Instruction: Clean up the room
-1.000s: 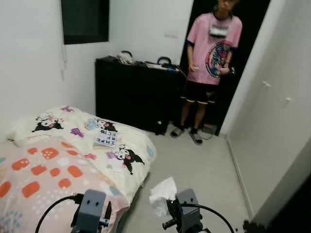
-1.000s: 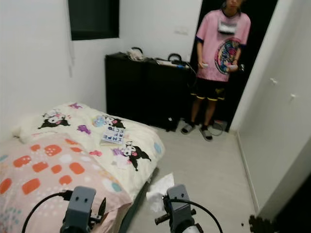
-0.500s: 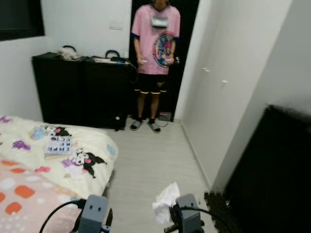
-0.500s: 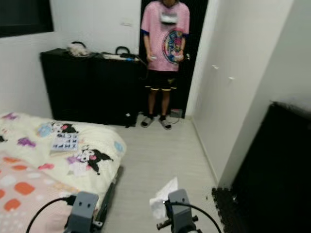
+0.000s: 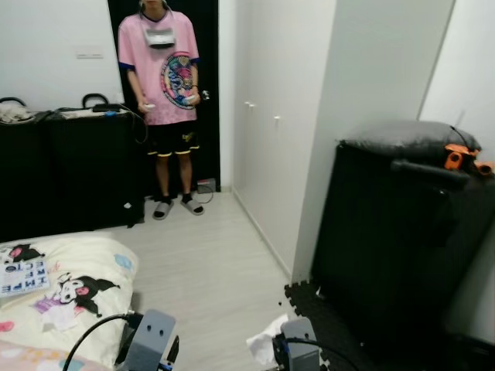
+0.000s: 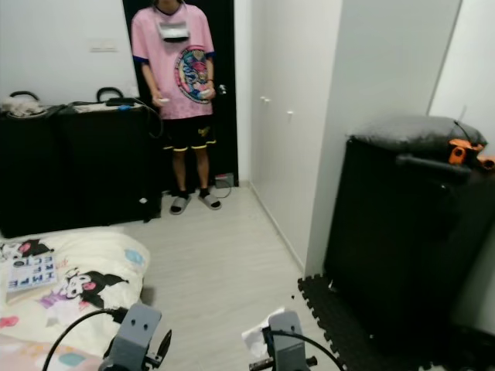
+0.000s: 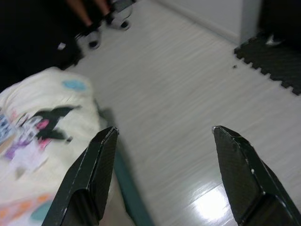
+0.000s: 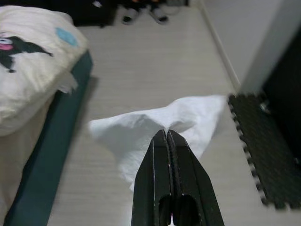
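Note:
My right gripper [image 8: 166, 134] is shut on a crumpled white tissue [image 8: 155, 127], held above the pale wood floor. In the eye views the tissue [image 5: 264, 348] hangs just ahead of the right wrist at the bottom centre. My left gripper [image 7: 162, 134] is open with nothing between its fingers, over the floor beside the bed's edge. Its wrist [image 5: 149, 340] sits at the bottom left of the eye view.
A person in a pink shirt [image 5: 158, 66] stands in the dark doorway ahead. A bed with a cartoon-print cover [image 5: 66, 282] lies at the left. A black padded object [image 5: 402, 232] on black foam mats [image 6: 340, 317] stands at the right, by white wardrobe doors [image 5: 271, 116]. A black cabinet [image 5: 62, 166] lines the back wall.
The whole view has swung to the right: the bed slid off left and the black padded object came in at the right. The tissue stays in my right gripper.

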Motion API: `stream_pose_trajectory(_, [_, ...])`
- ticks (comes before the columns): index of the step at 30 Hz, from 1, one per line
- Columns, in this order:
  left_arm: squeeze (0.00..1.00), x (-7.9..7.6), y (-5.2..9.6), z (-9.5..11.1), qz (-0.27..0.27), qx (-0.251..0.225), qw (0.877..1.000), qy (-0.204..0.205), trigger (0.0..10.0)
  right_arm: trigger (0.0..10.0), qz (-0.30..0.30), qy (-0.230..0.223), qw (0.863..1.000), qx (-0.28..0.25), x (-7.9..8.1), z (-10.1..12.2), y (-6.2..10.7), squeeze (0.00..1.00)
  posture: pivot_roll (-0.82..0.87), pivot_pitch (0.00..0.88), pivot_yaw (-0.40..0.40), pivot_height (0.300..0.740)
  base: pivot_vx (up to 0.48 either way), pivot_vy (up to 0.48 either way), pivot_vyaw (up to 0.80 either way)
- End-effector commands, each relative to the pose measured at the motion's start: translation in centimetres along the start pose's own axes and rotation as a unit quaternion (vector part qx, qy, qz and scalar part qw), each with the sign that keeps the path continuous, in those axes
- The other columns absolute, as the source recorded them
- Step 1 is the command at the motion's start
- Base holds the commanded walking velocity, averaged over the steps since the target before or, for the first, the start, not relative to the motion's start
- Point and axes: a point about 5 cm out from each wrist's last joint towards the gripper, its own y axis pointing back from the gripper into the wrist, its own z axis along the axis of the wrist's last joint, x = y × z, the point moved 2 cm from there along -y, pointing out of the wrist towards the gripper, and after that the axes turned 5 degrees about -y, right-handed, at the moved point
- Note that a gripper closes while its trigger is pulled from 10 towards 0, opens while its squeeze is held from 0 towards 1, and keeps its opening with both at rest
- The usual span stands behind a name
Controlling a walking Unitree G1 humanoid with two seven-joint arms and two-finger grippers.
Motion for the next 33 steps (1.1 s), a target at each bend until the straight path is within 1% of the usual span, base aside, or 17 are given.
stream_pose_trajectory(1, [0.0,-0.4,0.1,-0.2,-0.009,-0.002,1.0,-0.004,10.0,10.0,-0.011,0.003,1.0,0.0,-0.7,-0.2,0.2,0.0,0.11,0.05,0.022,0.74,0.0,0.0,-0.8])
stream_pose_trajectory(12, [0.0,-0.7,0.0,-0.3,-0.004,-0.001,1.0,0.005,10.0,10.0,-0.012,0.016,1.0,0.005,-1.1,-0.2,0.1,0.0,0.1,0.037,0.003,0.74,0.0,0.0,-0.8])
stream_pose_trajectory(15, [0.0,-0.7,-0.2,-0.4,0.007,0.001,1.0,0.02,10.0,10.0,-0.01,0.019,1.0,0.005,-1.2,0.0,-0.1,0.0,0.09,0.038,-0.006,0.74,0.0,0.0,-0.8])
stream_pose_trajectory(19, [0.0,-0.8,-0.2,-0.3,0.01,0.001,1.0,0.026,10.0,10.0,-0.01,0.024,1.0,0.008,-1.4,0.0,-0.1,0.0,0.09,0.043,-0.014,0.74,0.0,0.0,-0.8])
stream_pose_trajectory(24, [0.0,-0.7,0.0,-0.5,0.019,0.003,0.999,0.035,10.0,10.0,-0.012,0.025,1.0,0.009,-1.5,-0.2,0.0,0.0,0.08,0.04,-0.017,0.74,0.0,0.0,-0.8])
stream_pose_trajectory(28, [0.0,-1.0,0.3,-0.8,0.02,0.007,0.999,0.042,10.0,10.0,-0.02,0.02,1.0,0.009,-1.9,-0.2,0.2,0.0,0.07,0.038,-0.021,0.74,0.0,0.0,-0.8])
stream_pose_trajectory(31, [0.0,-1.2,0.4,-0.8,0.018,0.006,0.999,0.041,10.0,10.0,-0.02,0.021,1.0,0.009,-1.9,-0.2,0.2,0.0,0.07,0.041,-0.022,0.74,0.0,0.0,-0.8])
stream_pose_trajectory(33, [0.0,-1.4,0.5,-0.8,0.01,0.005,0.999,0.031,10.0,10.0,-0.023,0.022,0.999,0.01,-2.1,-0.2,0.2,0.0,0.07,0.045,-0.021,0.74,0.0,0.0,-0.8])
